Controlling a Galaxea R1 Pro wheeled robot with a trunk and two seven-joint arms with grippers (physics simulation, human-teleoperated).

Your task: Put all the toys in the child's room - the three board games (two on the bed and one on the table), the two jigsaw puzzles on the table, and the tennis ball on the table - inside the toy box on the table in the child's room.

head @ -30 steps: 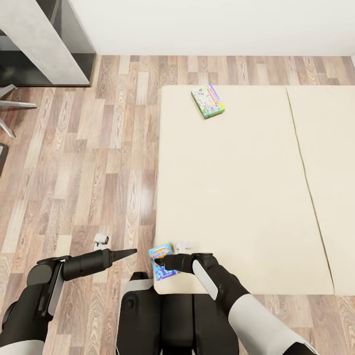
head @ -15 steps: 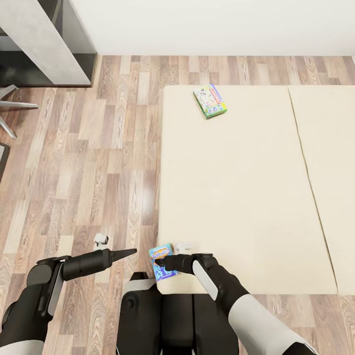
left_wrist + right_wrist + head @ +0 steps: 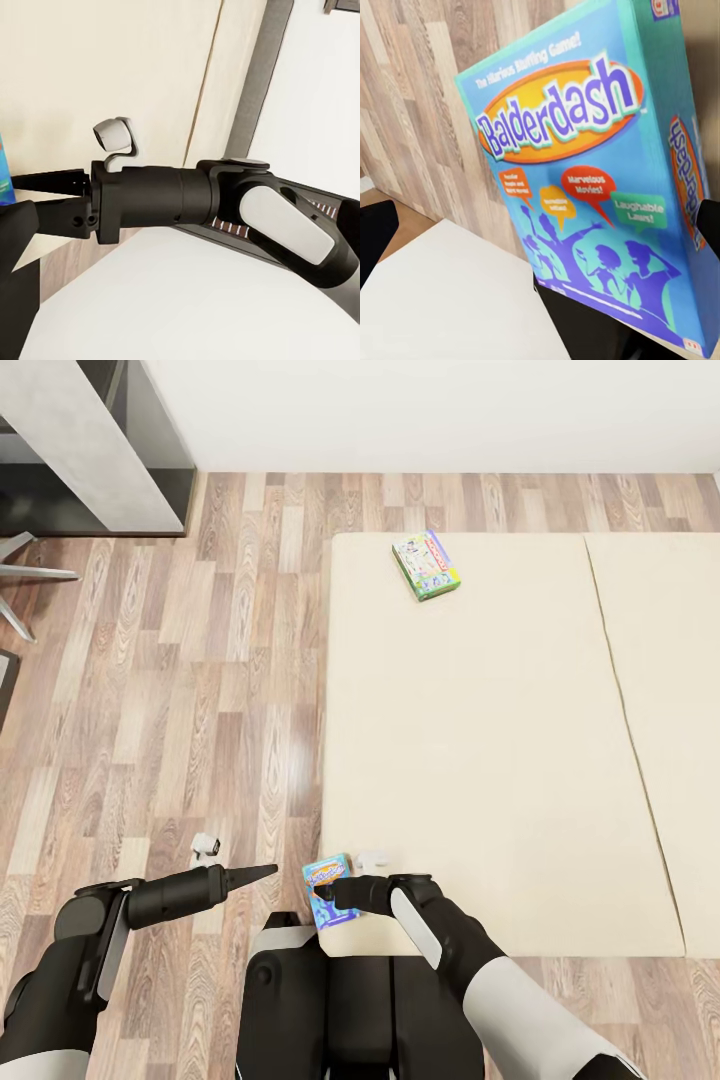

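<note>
The right gripper had its jaws pinching the blue game box by one end, over the bed corner. It looked light, stiff and slick. The left gripper seemed wide open, empty.

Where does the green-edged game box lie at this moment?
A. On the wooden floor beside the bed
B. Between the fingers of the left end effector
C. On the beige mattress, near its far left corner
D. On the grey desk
C. In the head view the green-edged game box lies flat on the beige mattress, close to its far left corner, well apart from both arms.
</note>
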